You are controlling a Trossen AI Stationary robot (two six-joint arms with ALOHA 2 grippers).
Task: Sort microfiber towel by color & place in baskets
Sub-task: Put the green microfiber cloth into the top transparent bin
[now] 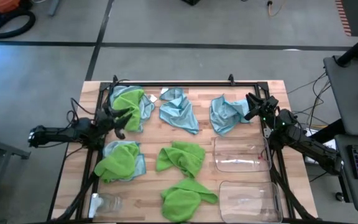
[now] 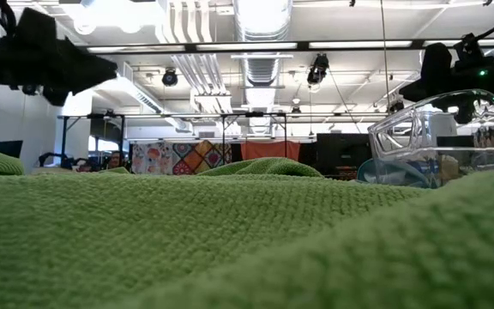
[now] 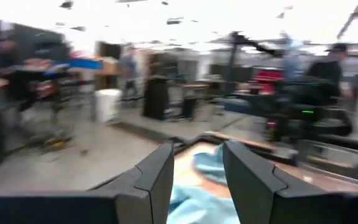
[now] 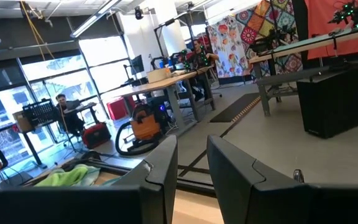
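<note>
Several soft microfiber towels lie scattered on my wooden-slat table (image 1: 151, 186) — lime green ones (image 1: 180, 157) toward the middle and left, pale sky-blue ones (image 1: 179, 112) along the far side. Two clear plastic baskets (image 1: 241, 154) sit empty at the right. My left pincer (image 3: 195, 180) hovers parted over green and blue cloth, holding nothing; my right pincer (image 4: 191, 168) — slightly parted, empty — hangs by the far-right blue towel (image 1: 225, 114).

Both arms are matte black with loose black cables; the right arm (image 1: 303, 140) has a tiny green light, and gripper fingers (image 3: 157, 177) look chunky and angular.
</note>
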